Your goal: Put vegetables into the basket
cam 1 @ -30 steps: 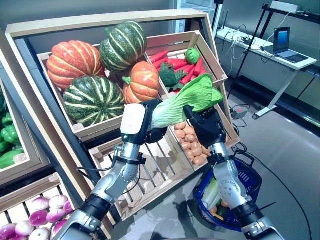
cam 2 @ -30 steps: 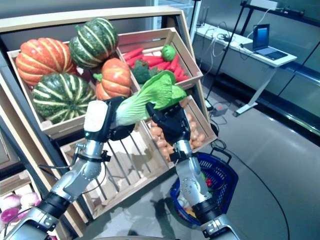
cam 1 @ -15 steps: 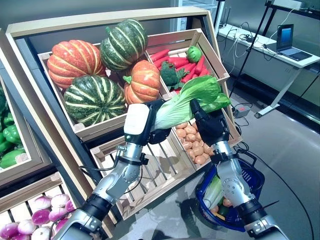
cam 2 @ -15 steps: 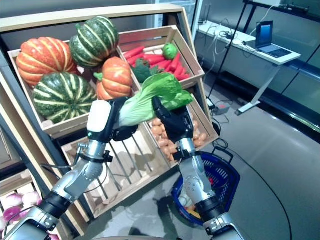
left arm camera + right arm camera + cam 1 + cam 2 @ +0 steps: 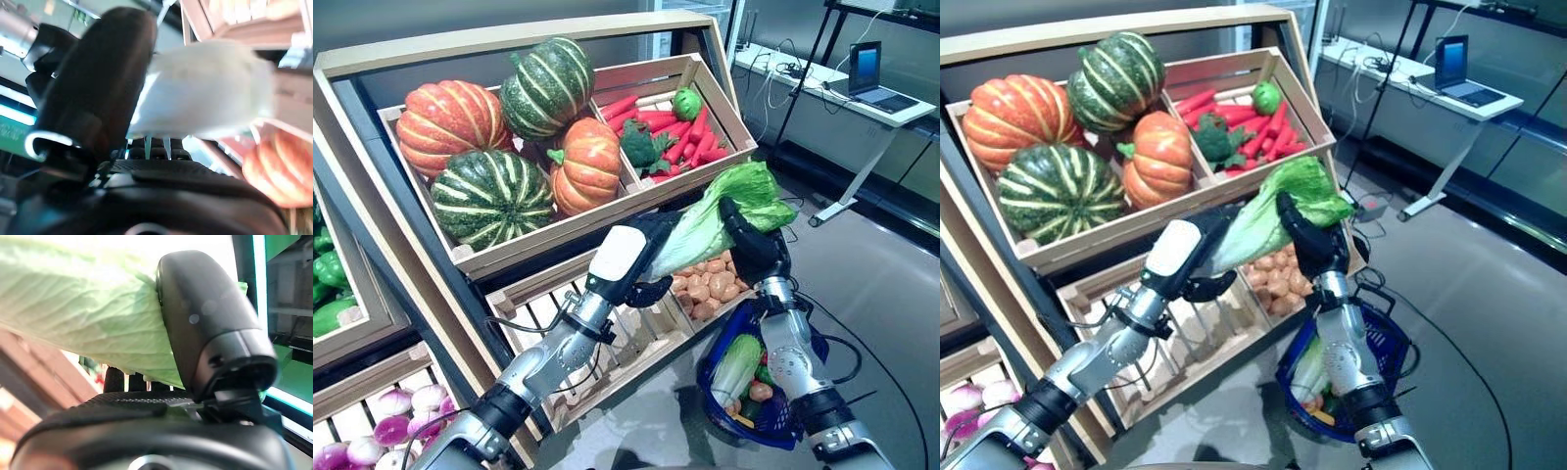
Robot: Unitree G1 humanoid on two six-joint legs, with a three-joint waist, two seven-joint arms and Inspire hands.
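Observation:
A leafy green cabbage with a pale stem hangs in the air in front of the lower crates, held from the leafy end. My left hand is opening to let go of its white stem. My right hand is shut on the green leafy end, thumb over the leaf. Below the right hand the blue basket sits on the floor, with another cabbage and small vegetables inside.
The tilted shelf holds pumpkins and squashes, a crate of carrots and greens, potatoes and a slatted crate. Onions and green peppers lie at the left. A desk with a laptop stands back right.
Both hands have carried the cabbage to the right and lower, closer above the blue basket. The view has also shifted slightly.

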